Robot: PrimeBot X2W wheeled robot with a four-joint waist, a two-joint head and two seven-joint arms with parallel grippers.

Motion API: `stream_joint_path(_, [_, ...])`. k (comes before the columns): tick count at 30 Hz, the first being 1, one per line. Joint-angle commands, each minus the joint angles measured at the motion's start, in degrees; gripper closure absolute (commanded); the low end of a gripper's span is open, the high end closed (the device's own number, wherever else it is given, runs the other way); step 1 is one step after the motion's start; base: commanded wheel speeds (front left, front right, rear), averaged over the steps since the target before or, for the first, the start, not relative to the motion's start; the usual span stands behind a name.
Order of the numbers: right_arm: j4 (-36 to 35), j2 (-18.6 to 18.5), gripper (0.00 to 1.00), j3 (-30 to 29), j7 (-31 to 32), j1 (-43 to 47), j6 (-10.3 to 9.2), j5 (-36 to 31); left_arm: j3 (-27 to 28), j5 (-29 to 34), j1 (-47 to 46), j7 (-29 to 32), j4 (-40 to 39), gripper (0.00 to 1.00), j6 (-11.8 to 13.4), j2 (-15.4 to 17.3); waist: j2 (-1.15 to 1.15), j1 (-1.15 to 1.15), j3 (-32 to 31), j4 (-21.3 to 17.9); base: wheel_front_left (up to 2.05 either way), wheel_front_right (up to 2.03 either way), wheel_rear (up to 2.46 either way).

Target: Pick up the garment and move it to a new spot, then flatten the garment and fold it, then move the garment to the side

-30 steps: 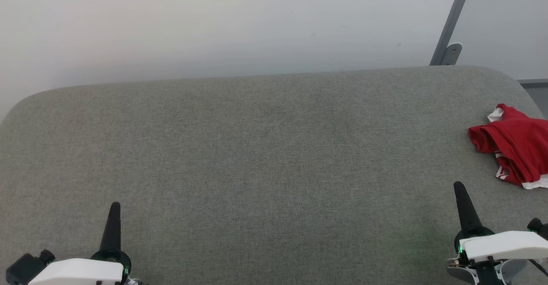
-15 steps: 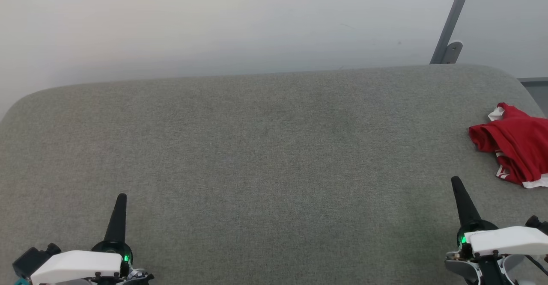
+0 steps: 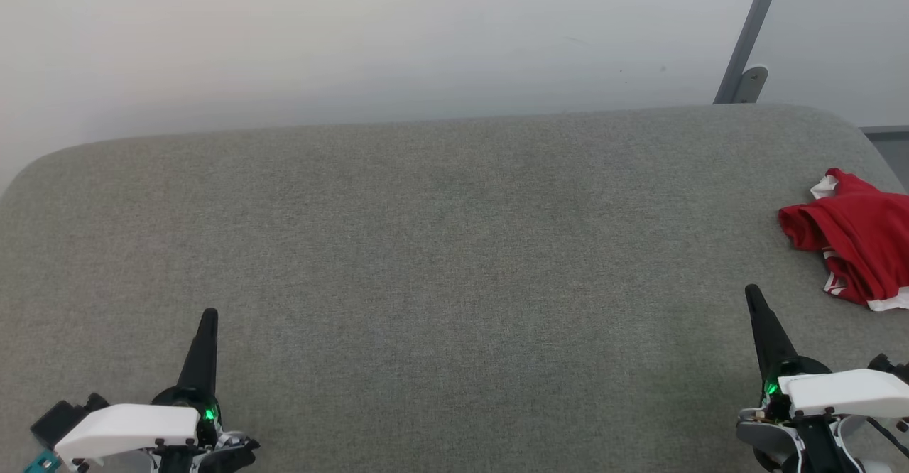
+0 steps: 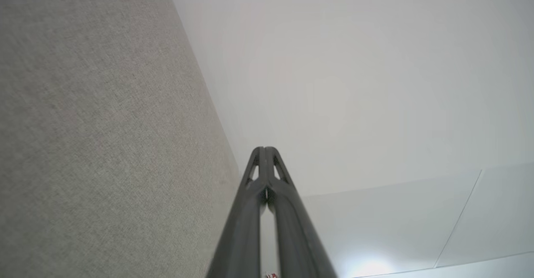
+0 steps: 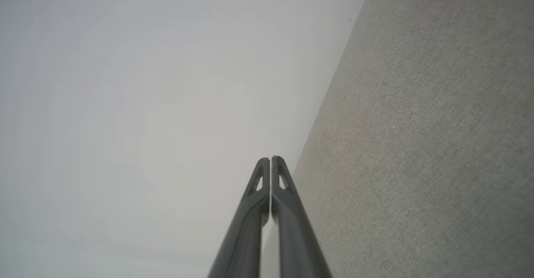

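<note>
Since the red shirt (image 3: 856, 246) lies bunched at the right edge of the grey tabletop (image 3: 454, 246), the right end effector (image 3: 750, 292), pressed together and empty like the left end effector (image 3: 209, 314), should spread wide and pinch a thick fold.

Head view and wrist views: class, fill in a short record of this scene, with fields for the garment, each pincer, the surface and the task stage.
garment: red with white trim, crumpled at the surface's right side, cut off by the head view's edge
left pincer: shut, empty, over the surface's near left
right pincer: shut, empty, nearest the garment but apart from it
surface: grey fabric, rounded corners
task stage: garment not yet picked up
</note>
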Motion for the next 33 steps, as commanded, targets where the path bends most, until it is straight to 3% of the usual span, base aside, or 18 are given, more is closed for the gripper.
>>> stream_joint_path(1, [0.02,0.17,1.00,-0.22,0.36,-1.02,-0.01,0.94,-0.06,-0.76,-1.13,0.32,-0.03,1.00,-0.14,0.08,0.00,0.00,0.01,0.00,0.00,0.00,0.00])
stream_joint_path(33, [0.42,0.72,1.00,-0.52,3.33,-2.18,-0.02,12.03,-0.26,-10.67,-3.85,3.37,1.49,1.00,-0.18,-0.85,0.00,0.00,0.61,-0.08,0.00,0.00,0.00])
